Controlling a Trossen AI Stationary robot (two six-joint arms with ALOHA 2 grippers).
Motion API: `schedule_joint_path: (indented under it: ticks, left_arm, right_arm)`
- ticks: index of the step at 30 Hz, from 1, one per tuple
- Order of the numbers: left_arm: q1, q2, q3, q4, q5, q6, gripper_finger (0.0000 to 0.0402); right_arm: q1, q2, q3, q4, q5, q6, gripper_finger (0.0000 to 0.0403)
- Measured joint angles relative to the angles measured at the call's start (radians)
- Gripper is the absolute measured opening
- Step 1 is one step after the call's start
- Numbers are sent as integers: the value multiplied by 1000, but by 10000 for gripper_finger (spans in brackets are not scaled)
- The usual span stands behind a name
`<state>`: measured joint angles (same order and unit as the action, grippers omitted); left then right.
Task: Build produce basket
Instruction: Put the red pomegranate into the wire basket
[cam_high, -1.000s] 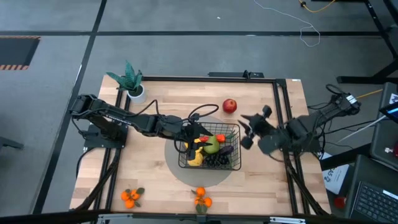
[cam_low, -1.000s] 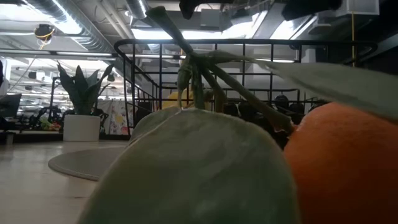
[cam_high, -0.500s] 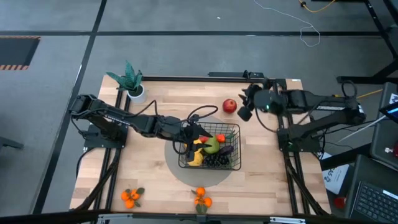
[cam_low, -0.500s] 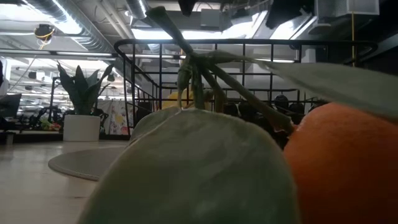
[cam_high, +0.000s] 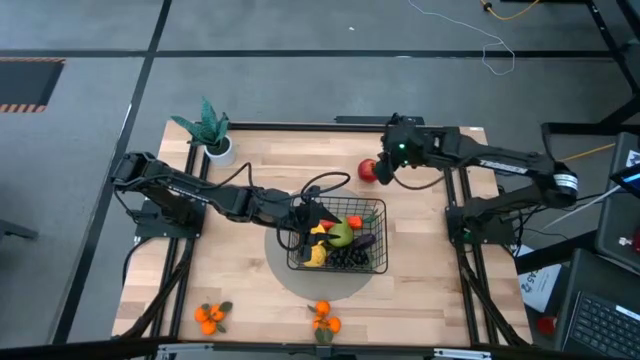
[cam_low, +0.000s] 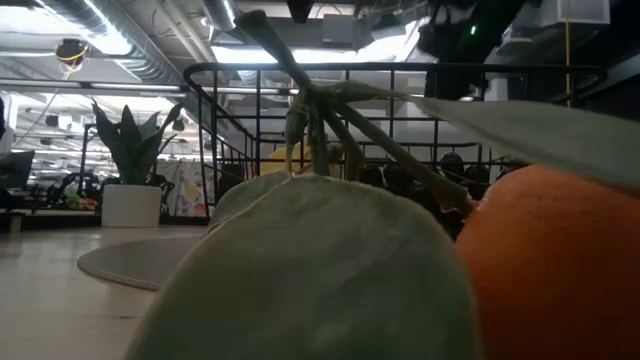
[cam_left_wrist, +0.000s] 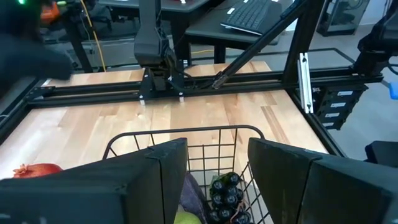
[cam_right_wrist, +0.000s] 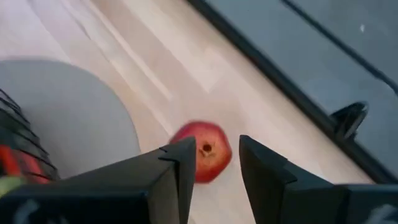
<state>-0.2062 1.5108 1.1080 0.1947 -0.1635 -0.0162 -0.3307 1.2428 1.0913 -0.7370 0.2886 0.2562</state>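
Right end effector (cam_high: 385, 172) has swung in from beside basket within last second; now just above red pomegranate (cam_high: 369, 170), fingers parted, nothing held; pomegranate on bare tabletop (cam_high: 240, 290) outside basket (cam_high: 378, 262). Pick looks imminent. Right arm stretched out. Left end effector (cam_high: 308, 222) partly open, empty, over basket's near produce (cam_high: 342, 236).

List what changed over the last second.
The right gripper swung from beside the basket toward the table's far side and now hovers open over the red pomegranate, not gripping it. The left gripper stayed open over the basket; the produce did not move.
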Motion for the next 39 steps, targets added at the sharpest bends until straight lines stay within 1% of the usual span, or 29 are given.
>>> schedule_joint_path:
  ticks: [4, 8, 12, 17, 22, 33, 39]
  left_arm:
    - [1, 0, 0, 0, 0, 0, 158]
    - [1, 0, 0, 0, 0, 1, 158]
    - [1, 0, 0, 0, 0, 1, 158]
    - [1, 0, 0, 0, 0, 2, 158]
    - [1, 0, 0, 0, 0, 2, 158]
    - [1, 0, -1, 0, 0, 2, 158]
    - [1, 0, -1, 0, 0, 2, 158]
  right_arm:
    - [-37, 63, -52, 33, -9, -23, 114]
    - [-63, 129, -70, 61, -74, -28, 114]
    - [-91, 185, -70, 101, -114, -59, 114]
    - [-130, 230, -70, 118, -207, -102, 114]
    - [-150, 257, -70, 118, -256, -126, 114]
    - [-152, 257, -70, 118, -257, -136, 114]
    - [-153, 257, -70, 127, -256, -190, 114]
